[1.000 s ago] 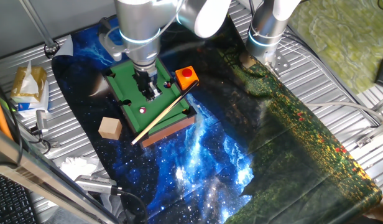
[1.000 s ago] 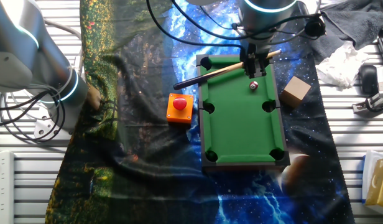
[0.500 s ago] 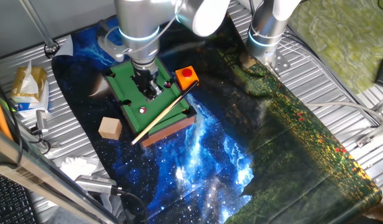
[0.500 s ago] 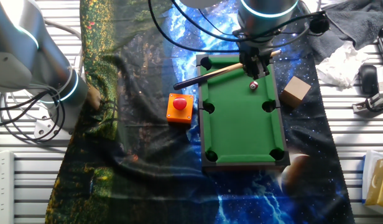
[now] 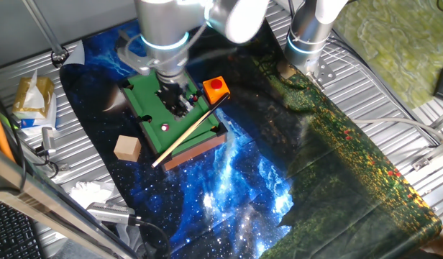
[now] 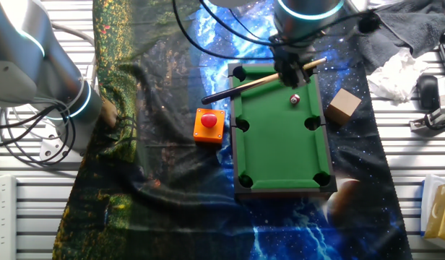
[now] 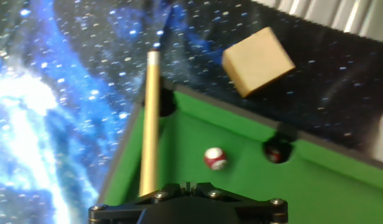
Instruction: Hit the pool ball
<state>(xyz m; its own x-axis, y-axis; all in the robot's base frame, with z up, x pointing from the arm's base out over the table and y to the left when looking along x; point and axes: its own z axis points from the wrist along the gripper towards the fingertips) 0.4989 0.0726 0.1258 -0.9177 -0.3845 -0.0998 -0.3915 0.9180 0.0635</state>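
The ball (image 7: 215, 158) lies on the green felt near the lower middle of the hand view, just beside a side pocket (image 7: 275, 152) in which something dark red seems to sit; in the other fixed view the ball (image 6: 295, 99) is in the upper right part of the table (image 6: 280, 144). Nothing touches it, so the strike is, by my judgement, yet to come. The cue (image 7: 149, 124) runs up the left of the hand view along the rail, its butt out of sight beyond the gripper (image 6: 289, 66), which appears closed on it, though the fingers are hidden. The cue points past the ball, not at it, so aiming and the stroke remain. Off the table stand a cube (image 6: 342, 107) at right and an orange block (image 6: 209, 125) at left.
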